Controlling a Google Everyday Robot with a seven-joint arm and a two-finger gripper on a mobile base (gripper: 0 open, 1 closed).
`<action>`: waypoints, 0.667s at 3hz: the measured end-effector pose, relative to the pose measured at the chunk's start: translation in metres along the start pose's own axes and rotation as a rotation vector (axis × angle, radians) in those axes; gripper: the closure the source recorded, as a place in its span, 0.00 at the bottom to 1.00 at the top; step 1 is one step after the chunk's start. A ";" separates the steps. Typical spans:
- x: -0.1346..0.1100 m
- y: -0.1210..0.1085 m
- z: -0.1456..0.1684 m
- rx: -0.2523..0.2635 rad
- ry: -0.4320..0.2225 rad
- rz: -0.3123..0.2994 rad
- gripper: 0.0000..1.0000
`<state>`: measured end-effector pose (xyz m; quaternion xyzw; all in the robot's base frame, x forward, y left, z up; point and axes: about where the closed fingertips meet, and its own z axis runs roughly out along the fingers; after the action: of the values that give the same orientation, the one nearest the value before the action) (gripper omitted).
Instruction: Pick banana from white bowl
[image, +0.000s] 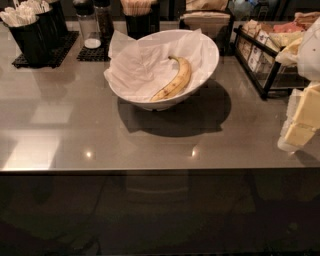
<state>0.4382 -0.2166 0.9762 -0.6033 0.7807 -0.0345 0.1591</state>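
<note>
A yellow banana (175, 81) with brown speckles lies curved in the right half of the white bowl (210, 60), on crumpled white paper (135, 65). Its dark stem tip points to the back. The bowl stands at the middle of the grey counter (75, 130). My gripper (299, 127) shows as pale cream blocks at the right edge of the camera view, well to the right of the bowl and lower in the picture. It holds nothing that I can see.
Black cups of utensils (30, 30) stand on a black mat at the back left. Salt and pepper shakers (95, 22) and a cup of sticks (137, 17) stand behind the bowl. A black wire rack of packets (265, 47) is at the back right. The counter's front edge (150, 170) runs below.
</note>
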 end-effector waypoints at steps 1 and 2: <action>0.000 0.000 0.000 0.000 0.000 0.000 0.00; -0.003 -0.008 0.002 -0.005 0.004 -0.006 0.00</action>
<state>0.4466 -0.2154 0.9772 -0.6062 0.7792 -0.0343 0.1556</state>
